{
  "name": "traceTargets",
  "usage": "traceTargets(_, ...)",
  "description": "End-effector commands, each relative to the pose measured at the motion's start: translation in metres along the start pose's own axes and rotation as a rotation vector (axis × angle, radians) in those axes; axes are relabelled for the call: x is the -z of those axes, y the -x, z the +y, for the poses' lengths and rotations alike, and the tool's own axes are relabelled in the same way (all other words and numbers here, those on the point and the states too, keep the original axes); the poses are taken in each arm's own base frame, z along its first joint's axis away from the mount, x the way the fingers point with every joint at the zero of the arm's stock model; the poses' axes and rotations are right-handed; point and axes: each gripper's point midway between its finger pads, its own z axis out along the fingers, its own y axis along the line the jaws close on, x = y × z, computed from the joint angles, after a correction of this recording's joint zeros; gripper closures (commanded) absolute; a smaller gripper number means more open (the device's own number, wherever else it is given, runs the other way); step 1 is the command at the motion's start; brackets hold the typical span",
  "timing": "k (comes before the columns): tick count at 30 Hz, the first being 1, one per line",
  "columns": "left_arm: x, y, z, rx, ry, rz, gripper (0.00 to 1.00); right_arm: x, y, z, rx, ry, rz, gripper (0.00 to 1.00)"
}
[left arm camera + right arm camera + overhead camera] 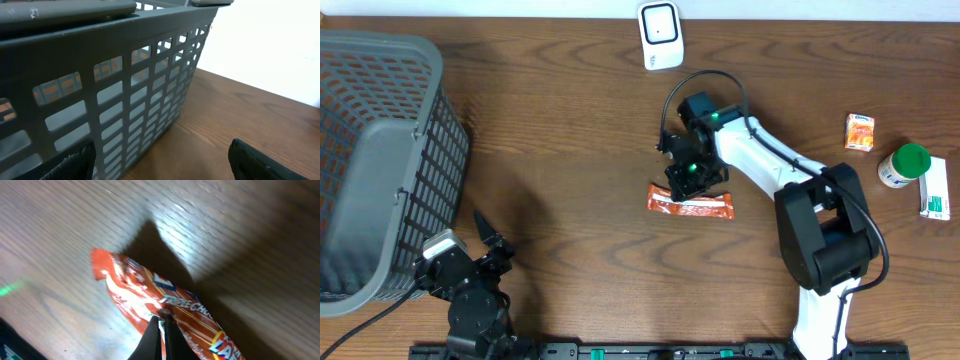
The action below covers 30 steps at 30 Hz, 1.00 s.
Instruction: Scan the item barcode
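Right gripper point(694, 180) is over the middle of the tabletop point(570, 150), jaws fully closed with the tips meeting on the orange snack wrapper point(690, 206), pinching the thin film near its upper long edge. In the right wrist view the two fingertips point(154, 330) come together on the wrapper point(150, 292), which looks sharp while the wood around it is blurred. It casts a dark shadow on the wood behind it. From overhead the wrapper lies lengthwise left to right, just below the gripper and well apart from the white barcode scanner point(660, 35) at the far edge of the tabletop. Left gripper point(492, 240) sits at the near left, just beside the grey slotted basket point(380, 160), jaws spread wide and holding nothing. The left wrist view shows the basket wall point(125, 100) close ahead. Far right: small orange box point(860, 131), green-capped bottle point(903, 165), white carton point(937, 190), all apart from the arms.
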Motion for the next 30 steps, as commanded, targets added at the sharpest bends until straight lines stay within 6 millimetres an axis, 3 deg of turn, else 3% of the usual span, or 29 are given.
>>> traceTargets(1, 0.000, 0.002, 0.002, 0.009, 0.012, -0.007, 0.15, 0.031, 0.023, 0.012, -0.031, -0.005, -0.094, 0.99)
traceTargets(5, 0.000, 0.002, 0.002, 0.009, 0.012, -0.007, 0.15, 0.054, 0.031, 0.033, -0.050, 0.063, -0.140, 0.99)
traceTargets(8, 0.000, 0.002, 0.002, 0.009, 0.013, -0.007, 0.14, 0.056, 0.030, 0.038, -0.097, 0.092, -0.138, 0.99)
traceTargets(17, 0.000, 0.002, 0.002, 0.009, 0.013, -0.007, 0.15, 0.020, 0.005, 0.011, -0.217, -0.009, -0.065, 0.99)
traceTargets(30, 0.000, 0.002, 0.002, 0.009, 0.013, -0.007, 0.15, -0.026, -0.021, -0.036, -0.415, -0.155, -0.097, 0.99)
